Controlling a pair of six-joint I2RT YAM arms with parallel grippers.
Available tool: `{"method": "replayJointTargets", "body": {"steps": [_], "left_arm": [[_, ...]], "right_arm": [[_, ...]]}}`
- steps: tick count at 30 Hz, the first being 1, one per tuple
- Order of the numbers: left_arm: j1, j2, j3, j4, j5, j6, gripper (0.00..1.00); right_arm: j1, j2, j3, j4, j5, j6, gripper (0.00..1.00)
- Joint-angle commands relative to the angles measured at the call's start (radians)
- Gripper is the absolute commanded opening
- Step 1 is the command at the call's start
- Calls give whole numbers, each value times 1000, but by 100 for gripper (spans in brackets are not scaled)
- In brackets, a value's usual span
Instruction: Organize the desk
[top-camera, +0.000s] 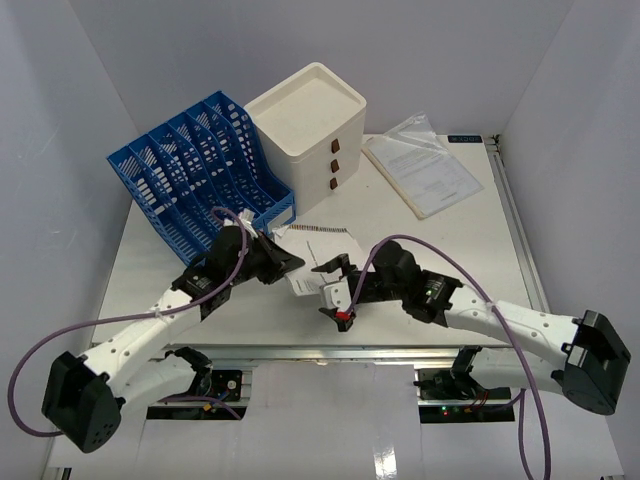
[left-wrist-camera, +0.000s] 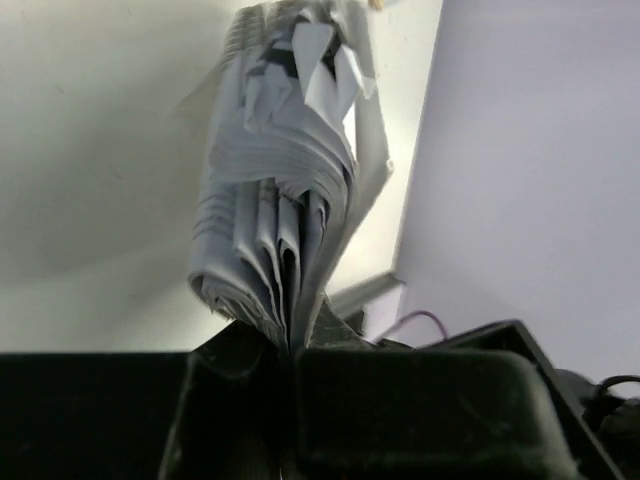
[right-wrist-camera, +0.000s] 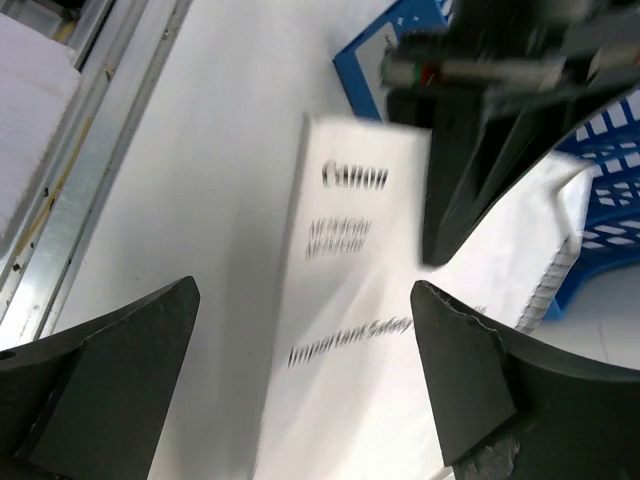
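Desk (top-camera: 470, 235): one white tabletop with metal rail edging. It spans the whole work area and carries every item listed below except the booklet. Positions are given relative to the drawer box.

1. Drawer box (top-camera: 305, 125): one, white, at the far side of the desk. Its front carries three brown handles (top-camera: 333, 165), stacked one above another.
2. File rack (top-camera: 205, 165): one, blue, slotted. It stands just beside the drawer box, on the left arm's side.
3. Clear sleeve (top-camera: 425, 165): one, holding printed sheets. It lies flat near the drawer box, on the right arm's side.
4. Booklet (top-camera: 315, 255): one, white with printed text. It is in front of the drawer box, toward the arm bases. The left tool holds it up off the desk.

Left tool (top-camera: 285, 258): clamped together on the edge of the booklet. The left wrist view shows the pages fanned out above the two dark fingers (left-wrist-camera: 400, 400).

Right tool (top-camera: 335, 290): fingers spread wide apart, gripping nothing. It is positioned over the booklet, in front of the drawer box. The right wrist view shows the booklet cover between the two fingers (right-wrist-camera: 110, 370).

Cables (top-camera: 100, 325): two, purple, one looping from each arm.
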Motion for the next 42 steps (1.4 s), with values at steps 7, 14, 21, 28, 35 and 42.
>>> {"method": "replayJointTargets", "body": {"steps": [7, 14, 21, 28, 35, 42], "left_arm": [[6, -37, 579, -394, -464, 390, 0], [11, 138, 939, -661, -703, 384, 0], [49, 222, 1037, -635, -717, 393, 0], [69, 359, 1280, -810, -781, 347, 0], [71, 576, 1555, -1134, -817, 164, 0], [72, 481, 1454, -1101, -747, 165, 0]], "right_arm": [[-176, -115, 28, -116, 17, -36, 91], [-216, -119, 4, -68, 28, -8, 90], [-253, -131, -23, -24, 1, 17, 90], [-268, -140, -38, -4, -16, 31, 90], [-272, -143, -49, 12, -23, 35, 90], [-276, -146, -56, 18, -23, 37, 90]]}}
